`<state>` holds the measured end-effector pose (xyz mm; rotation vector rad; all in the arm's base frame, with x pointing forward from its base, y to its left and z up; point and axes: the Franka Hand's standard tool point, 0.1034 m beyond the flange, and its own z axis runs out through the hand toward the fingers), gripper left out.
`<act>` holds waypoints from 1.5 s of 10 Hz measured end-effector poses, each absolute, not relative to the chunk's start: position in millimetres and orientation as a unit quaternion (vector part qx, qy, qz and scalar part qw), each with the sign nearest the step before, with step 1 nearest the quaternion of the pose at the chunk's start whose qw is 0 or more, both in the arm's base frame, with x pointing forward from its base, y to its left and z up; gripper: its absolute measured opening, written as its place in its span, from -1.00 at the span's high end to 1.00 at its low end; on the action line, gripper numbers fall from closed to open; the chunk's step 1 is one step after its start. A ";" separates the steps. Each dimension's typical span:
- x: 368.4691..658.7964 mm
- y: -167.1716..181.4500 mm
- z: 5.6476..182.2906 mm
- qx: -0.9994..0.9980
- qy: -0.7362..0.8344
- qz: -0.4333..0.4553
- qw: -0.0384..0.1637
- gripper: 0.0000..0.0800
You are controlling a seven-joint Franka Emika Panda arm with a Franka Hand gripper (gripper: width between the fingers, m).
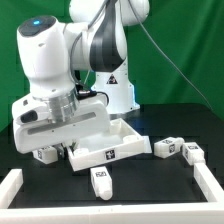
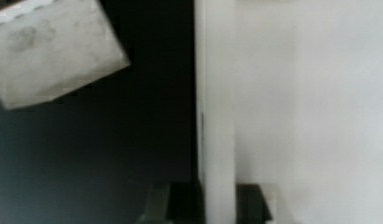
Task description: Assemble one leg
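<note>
Our pincer (image 1: 62, 138) sits low at the end of the tabletop (image 1: 122, 133) toward the exterior view's left. From this camera the fingertips show below the arm's own white hand, on either side of the tabletop's left wall. We judge the tabletop is handled first so that it sits firm before any leg goes in. No leg is held. The left leg (image 1: 45, 153) lies just beside the pincer on the black counter (image 1: 170, 115), and the front leg (image 1: 100, 183) lies near the tabletop's front edge. The inner right leg (image 1: 165, 148) and outer right leg (image 1: 192, 152) lie close together off its end toward the exterior view's right. All are loose and apart from the tabletop, so by our reckoning the fitting itself is not yet begun. In the wrist view, the pincer (image 2: 214, 205) shows dark fingertips (image 2: 177, 205) close on either side of a thin white wall of the tabletop (image 2: 303, 100). We take it to be clamped on that wall, though the picture is blurred. A pale square piece (image 2: 55, 55) lies apart; we cannot tell what it is.
</note>
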<state>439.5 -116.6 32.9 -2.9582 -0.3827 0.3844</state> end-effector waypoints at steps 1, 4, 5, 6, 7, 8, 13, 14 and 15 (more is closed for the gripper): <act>452.0 -110.7 48.8 -0.982 -0.106 0.140 0.073 0.86; 502.0 -78.0 66.2 -0.987 -0.049 0.142 0.058 0.86; 513.1 -68.1 59.7 -0.988 -0.041 0.142 0.052 0.86; 523.1 -59.8 55.7 -0.988 -0.035 0.140 0.048 0.86; 526.8 -55.0 51.3 -0.988 -0.036 0.141 0.046 0.86; 526.1 -54.8 50.3 -0.988 -0.038 0.142 0.046 0.86; 535.4 -31.5 46.3 -0.989 -0.004 0.143 0.035 0.86; 543.6 -26.0 41.4 -0.989 -0.001 0.141 0.032 0.86; 548.8 -22.3 37.2 -0.990 -0.004 0.140 0.030 0.86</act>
